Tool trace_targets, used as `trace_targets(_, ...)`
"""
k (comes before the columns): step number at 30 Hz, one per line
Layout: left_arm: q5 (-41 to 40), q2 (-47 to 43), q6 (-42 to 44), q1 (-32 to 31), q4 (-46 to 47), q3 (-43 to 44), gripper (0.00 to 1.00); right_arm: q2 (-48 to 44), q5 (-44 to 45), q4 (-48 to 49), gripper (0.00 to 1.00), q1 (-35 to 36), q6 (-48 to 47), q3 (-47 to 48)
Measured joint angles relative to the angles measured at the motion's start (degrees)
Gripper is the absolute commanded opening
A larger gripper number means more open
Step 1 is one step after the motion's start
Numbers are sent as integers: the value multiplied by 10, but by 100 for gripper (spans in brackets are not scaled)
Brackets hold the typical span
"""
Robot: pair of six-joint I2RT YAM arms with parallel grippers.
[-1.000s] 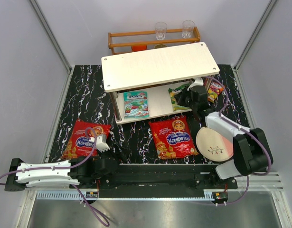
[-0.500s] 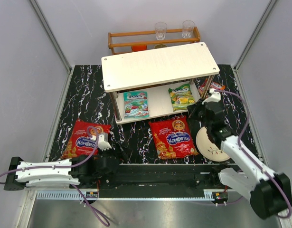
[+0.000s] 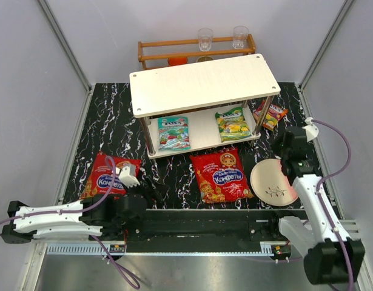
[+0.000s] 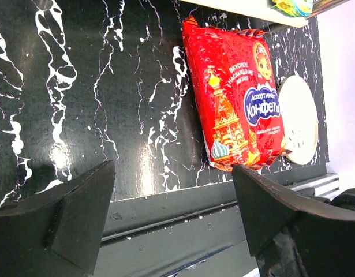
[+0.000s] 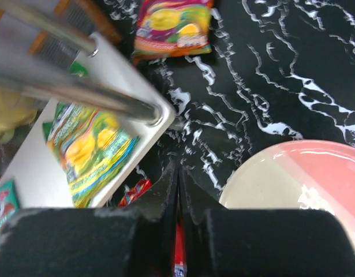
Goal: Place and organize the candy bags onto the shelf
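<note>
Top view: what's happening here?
Two arms are stocking the shelf with candy bags. The teal bag and green-yellow bag lie on its lower tier. The red-orange bag, left red bag and right red bag are on the table. The left gripper hovers open by the left red bag; the right gripper is shut, empty, near the plate.

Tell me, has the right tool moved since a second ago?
Yes: the right tool withdrew rightward from the shelf's lower tier, past its right posts.

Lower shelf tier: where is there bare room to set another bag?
Bare board between the teal bag and the green-yellow bag; the shelf's top board is bare too. Right end is crowded: the red-orange bag lies just outside it.
</note>
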Motion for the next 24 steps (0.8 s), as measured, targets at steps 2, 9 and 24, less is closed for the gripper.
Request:
trace_targets(2,0,0,8,0,-6,10,87,27,-33,4,18,-59,9,0)
trace_targets(9,6,-11,32,0,-29,23,87,172,-156,90,81,-197,35,6)
trace_targets(24,15,-94,36,0,-56,27,86,440,-234,233,81,-217,33,141)
